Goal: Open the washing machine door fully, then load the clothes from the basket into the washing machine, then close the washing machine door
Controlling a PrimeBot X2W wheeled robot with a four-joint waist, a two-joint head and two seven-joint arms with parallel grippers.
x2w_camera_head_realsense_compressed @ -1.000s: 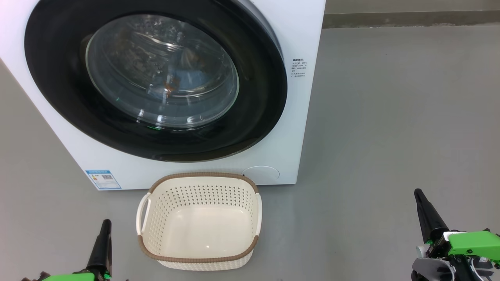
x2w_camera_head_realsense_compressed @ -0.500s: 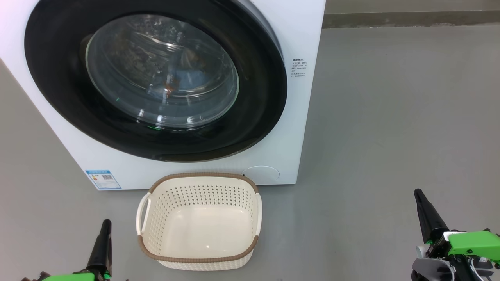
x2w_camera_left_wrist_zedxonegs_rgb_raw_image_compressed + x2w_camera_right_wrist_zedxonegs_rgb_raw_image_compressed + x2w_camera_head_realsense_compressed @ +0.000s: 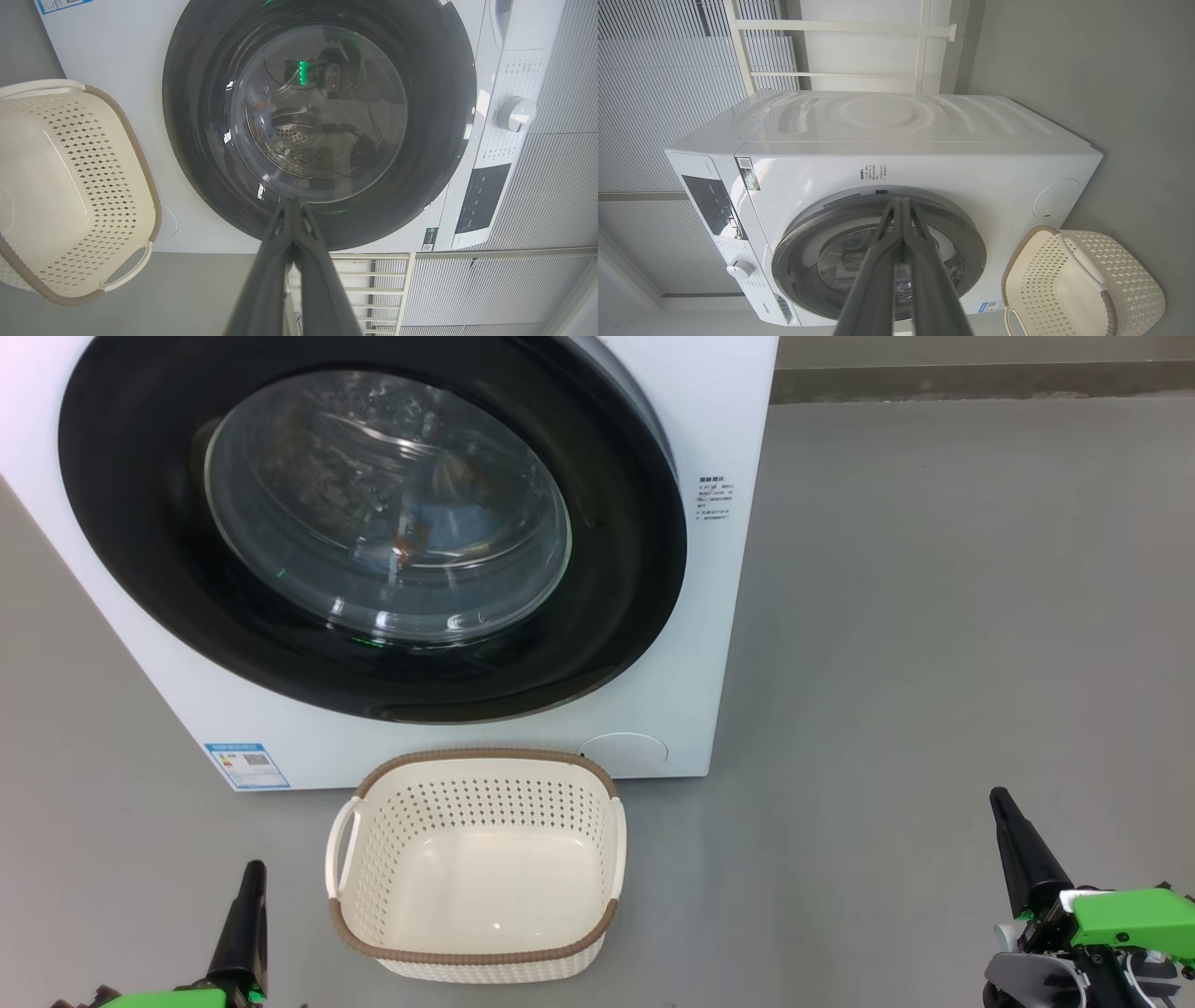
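The white washing machine (image 3: 738,448) stands on the floor, its round black-ringed door (image 3: 616,569) closed flush against the front. Through the glass window, blue and orange clothes (image 3: 439,527) lie inside the drum. In front of the machine sits the cream basket (image 3: 476,957) with a brown rim, and nothing lies in it. My left gripper (image 3: 252,870) rests at the lower left, left of the basket, fingers pressed together. At the lower right my right gripper (image 3: 1001,795) is likewise shut and holds nothing. In the wrist views both finger pairs (image 3: 292,219) (image 3: 901,210) point toward the door (image 3: 205,140) (image 3: 971,242).
Grey floor (image 3: 934,616) stretches wide to the right of the machine. A control panel with a white dial (image 3: 514,114) sits on the machine's top front. White slatted wall panels and a white frame (image 3: 920,46) stand behind the machine.
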